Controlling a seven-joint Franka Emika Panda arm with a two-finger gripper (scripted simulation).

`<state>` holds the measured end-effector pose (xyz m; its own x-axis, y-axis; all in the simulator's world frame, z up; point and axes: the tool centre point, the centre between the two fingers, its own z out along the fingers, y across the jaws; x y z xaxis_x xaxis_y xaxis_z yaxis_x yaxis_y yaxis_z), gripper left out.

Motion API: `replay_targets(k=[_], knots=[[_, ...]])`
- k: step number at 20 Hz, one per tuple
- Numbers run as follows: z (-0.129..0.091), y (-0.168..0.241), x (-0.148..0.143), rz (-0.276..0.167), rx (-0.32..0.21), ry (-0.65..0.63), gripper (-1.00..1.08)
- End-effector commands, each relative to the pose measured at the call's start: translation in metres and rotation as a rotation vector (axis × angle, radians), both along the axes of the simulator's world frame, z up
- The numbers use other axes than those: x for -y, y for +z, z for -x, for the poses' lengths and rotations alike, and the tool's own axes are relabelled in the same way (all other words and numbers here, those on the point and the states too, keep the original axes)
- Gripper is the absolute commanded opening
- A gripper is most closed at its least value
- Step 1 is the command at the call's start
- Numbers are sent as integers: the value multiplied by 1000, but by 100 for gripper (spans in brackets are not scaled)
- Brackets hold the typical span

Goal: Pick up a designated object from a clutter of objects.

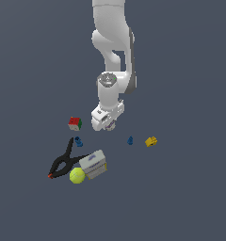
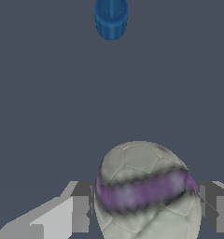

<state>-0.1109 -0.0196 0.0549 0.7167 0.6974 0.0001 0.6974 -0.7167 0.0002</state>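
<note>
The designated object (image 2: 146,186), a grey-white ball with a wavy purple band, sits between my gripper (image 2: 146,212) fingers. Both grey fingers (image 2: 81,207) press against its sides, so the gripper is shut on it. In the exterior view the ball (image 1: 111,125) shows only as a small pale patch under the white hand, with the gripper (image 1: 108,126) pointing down close to the floor. I cannot tell whether the ball is off the floor. The clutter of objects lies around it: a red/green cube (image 1: 75,123), a black spring clamp (image 1: 63,162) and a yellow-green tennis ball (image 1: 77,175).
A white-grey box (image 1: 93,164) lies beside the tennis ball. Two tiny blue pieces (image 1: 78,140) (image 1: 130,140) and a yellow block (image 1: 151,141) lie on the dark floor on either side of the gripper. One blue piece (image 2: 111,18) shows in the wrist view.
</note>
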Motion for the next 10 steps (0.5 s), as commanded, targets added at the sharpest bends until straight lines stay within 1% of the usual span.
replay_targets(k=[1, 5, 10], knots=[[-5, 10, 3, 0, 2, 0, -100], [-15, 30, 11, 0, 1, 0, -100], [-32, 65, 23, -1, 1, 0, -100]])
